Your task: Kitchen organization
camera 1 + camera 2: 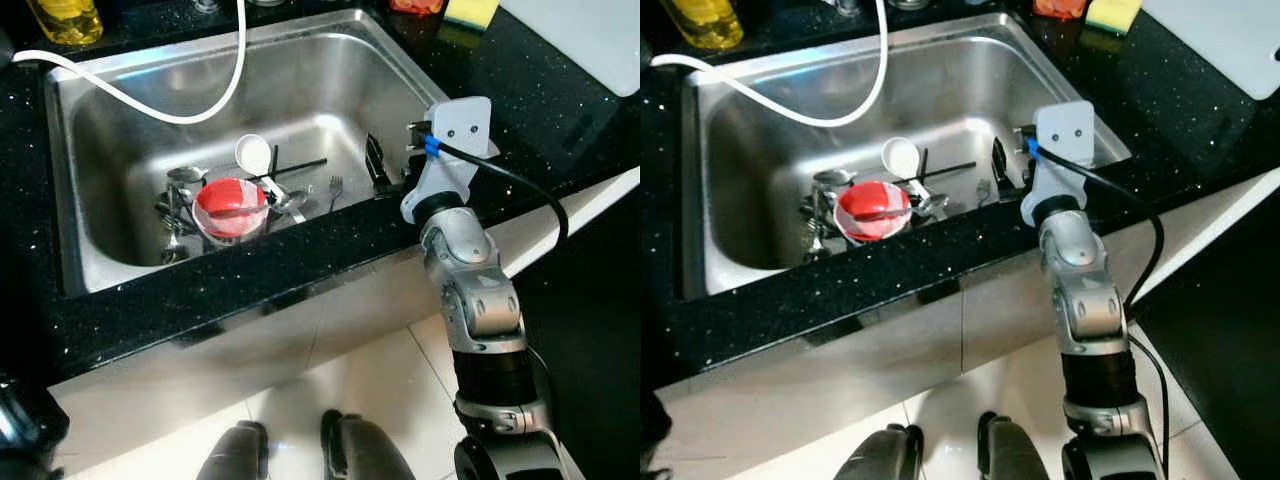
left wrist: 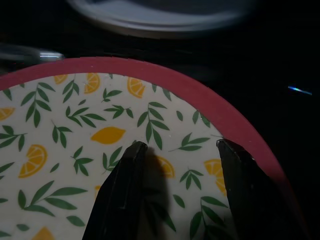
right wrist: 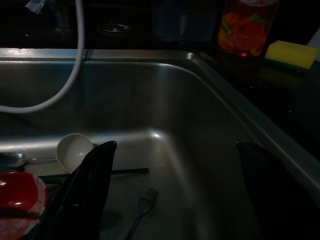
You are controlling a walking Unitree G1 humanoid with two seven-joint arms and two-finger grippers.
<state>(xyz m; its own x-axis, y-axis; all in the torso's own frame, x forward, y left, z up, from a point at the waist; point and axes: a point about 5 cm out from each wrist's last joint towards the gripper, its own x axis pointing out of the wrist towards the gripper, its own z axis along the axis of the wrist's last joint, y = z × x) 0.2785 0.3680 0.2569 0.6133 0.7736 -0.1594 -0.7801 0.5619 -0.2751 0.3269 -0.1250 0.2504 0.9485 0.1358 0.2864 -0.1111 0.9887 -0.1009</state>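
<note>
Judging by the sink point(image 1: 70, 180), little of the kitchen organization is done: the dishes lie piled on its floor, so most remains.

Farthest left, a yellow bottle point(image 1: 66, 18) stands on the black tabletop point(image 1: 150, 310) behind the basin, and a white hose point(image 1: 150, 105) loops down over the steel wall. The left tool point(image 2: 182, 150), fingers spread, hovers over a red-rimmed plate with a lemon-and-leaf print point(image 2: 75, 130); whether it touches the plate cannot be told.

In the middle of the sink lies a red bowl point(image 1: 231, 207) among spoons, with a white ladle point(image 1: 254, 153) just behind it and a thin black utensil point(image 1: 300, 167) beside that. A fork point(image 1: 335, 190) lies alone to the right.

The right tool point(image 3: 175, 165), fingers wide apart and holding nothing, reaches over the front rim near the fork, probably the likeliest next pick. The tangled cutlery around the bowl and the hose above could hinder a clean grasp. At far right, a yellow sponge point(image 1: 472, 12) sits on the tabletop beside an orange-labelled container point(image 3: 247, 27).
</note>
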